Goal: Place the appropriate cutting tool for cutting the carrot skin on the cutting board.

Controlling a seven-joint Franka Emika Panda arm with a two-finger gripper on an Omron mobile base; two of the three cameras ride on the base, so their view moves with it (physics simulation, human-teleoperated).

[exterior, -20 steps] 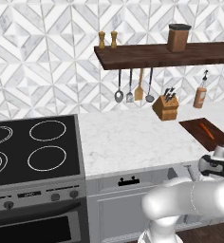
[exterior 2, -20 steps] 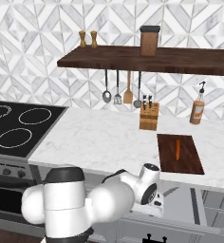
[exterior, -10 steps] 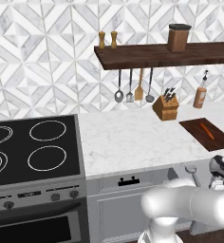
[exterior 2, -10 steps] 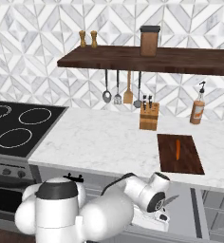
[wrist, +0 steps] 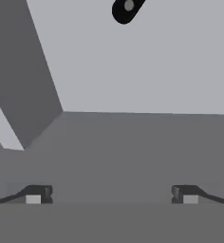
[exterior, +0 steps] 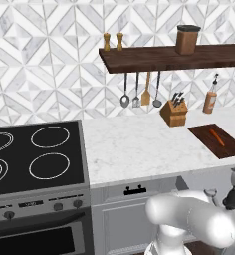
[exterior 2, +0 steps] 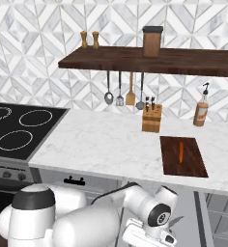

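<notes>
You are barely started: the carrot (exterior 2: 180,151) lies alone on the cutting board (exterior 2: 183,164) at the counter's right, while your hand (wrist: 111,195) hangs low, wide open and empty.

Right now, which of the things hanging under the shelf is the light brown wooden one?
The wooden spatula, third from the left among the four hanging utensils. It is flat and tan; the other three are grey metal.

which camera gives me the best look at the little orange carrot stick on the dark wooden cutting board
The right base view: the small thin orange carrot lies unobstructed, centred on the flat reddish-brown wooden cutting board. The left base view also shows it, but at the picture's right edge. The hand view faces grey cabinet surfaces, the gripper open.
</notes>
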